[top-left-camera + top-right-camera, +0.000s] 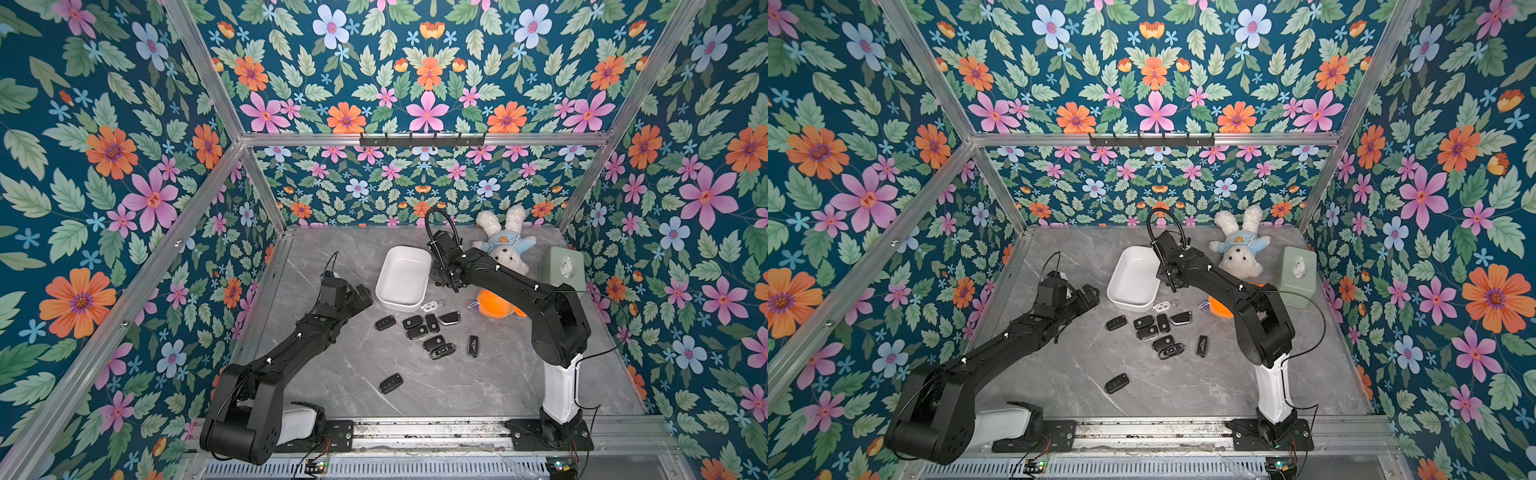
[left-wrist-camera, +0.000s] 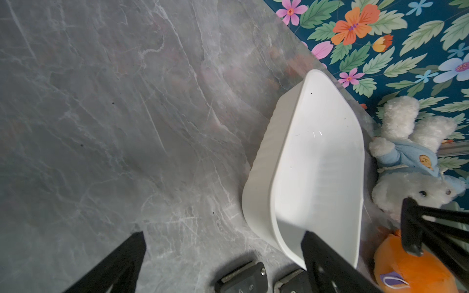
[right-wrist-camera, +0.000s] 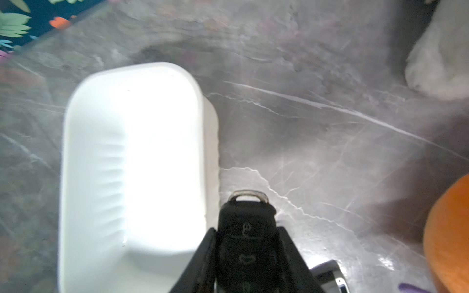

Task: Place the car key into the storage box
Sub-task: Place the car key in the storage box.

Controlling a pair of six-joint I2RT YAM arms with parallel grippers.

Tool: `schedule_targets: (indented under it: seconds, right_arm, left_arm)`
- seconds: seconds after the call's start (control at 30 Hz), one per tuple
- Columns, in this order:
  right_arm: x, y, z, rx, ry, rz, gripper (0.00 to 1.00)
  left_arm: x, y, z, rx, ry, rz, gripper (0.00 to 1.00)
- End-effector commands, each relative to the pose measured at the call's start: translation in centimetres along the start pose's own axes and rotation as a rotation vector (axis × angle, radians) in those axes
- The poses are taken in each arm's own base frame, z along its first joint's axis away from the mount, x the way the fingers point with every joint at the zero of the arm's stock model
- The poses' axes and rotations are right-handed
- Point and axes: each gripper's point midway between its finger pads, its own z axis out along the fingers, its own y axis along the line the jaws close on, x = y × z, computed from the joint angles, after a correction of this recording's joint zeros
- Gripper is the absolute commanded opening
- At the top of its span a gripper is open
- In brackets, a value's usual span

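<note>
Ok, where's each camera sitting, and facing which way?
Top views: high in front, looking down at the table; left arm and right arm show.
Left wrist: on left arm, facing the storage box; open left tool shows.
Right wrist: on right arm, looking down; right tool shut on car key.
All share the storage box.

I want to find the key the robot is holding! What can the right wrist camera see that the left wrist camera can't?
Only right wrist: the black car key pinched in the shut right gripper, buttons showing. Only left wrist: the wide-open left gripper and the face of the white bunny. Both: the empty white storage box, the orange plush and the grey table.
</note>
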Motion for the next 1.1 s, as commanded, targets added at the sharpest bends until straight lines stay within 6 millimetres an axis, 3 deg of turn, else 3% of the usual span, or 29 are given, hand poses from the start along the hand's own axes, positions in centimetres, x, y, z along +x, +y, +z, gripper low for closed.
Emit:
schedule_targets:
  seconds: [0.0, 0.2, 0.4, 0.57, 0.77, 1.07]
  right_arm:
    - [0.0, 1.9, -0.4, -0.001, -0.016, -0.036, 0.37]
    - [0.9, 6.7, 0.5, -0.061, -0.006, -0.062, 0.37]
    - [3.0, 8.9, 2.9, -0.058, 0.038, -0.076, 0.38]
    - [5.1, 8.6, 4.9, -0.036, 0.086, -0.064, 0.39]
    - [7.2, 6.7, 6.5, 0.021, 0.125, -0.071, 0.40]
    - [8.2, 5.0, 7.7, 0.082, 0.130, -0.086, 0.40]
  left_arm:
    - [-0.3, -0.2, -0.3, 0.030, -0.015, -0.002, 1.00]
    - [-0.1, 0.3, -0.6, 0.032, -0.012, -0.010, 1.00]
    - [0.0, 0.6, -0.9, 0.033, -0.015, -0.011, 1.00]
    - [0.1, 0.8, -1.0, 0.035, -0.014, -0.012, 1.00]
    - [0.0, 0.7, -0.9, 0.037, -0.012, -0.012, 1.00]
    - [0.3, 0.7, -0.6, 0.043, 0.003, -0.020, 1.00]
